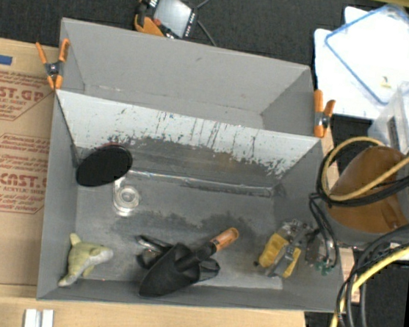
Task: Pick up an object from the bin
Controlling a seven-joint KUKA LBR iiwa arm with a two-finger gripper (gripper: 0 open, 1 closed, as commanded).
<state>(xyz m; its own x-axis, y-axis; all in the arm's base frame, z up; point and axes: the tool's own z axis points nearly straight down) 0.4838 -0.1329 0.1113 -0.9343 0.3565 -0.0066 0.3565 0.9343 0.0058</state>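
Note:
My gripper (302, 245) is low at the bin's right side, close to the right wall. A small yellow thing (273, 251) lies right against its left side; whether it is between the fingers I cannot tell. To the left lies a black trowel (175, 269) with an orange handle pointing up and right toward the gripper.
A black disc (104, 165) leans at the back left, with a small clear cup (126, 198) just in front of it. A pale plush toy (82, 258) lies in the front left corner. The arm with its cables stands over the bin's right rim.

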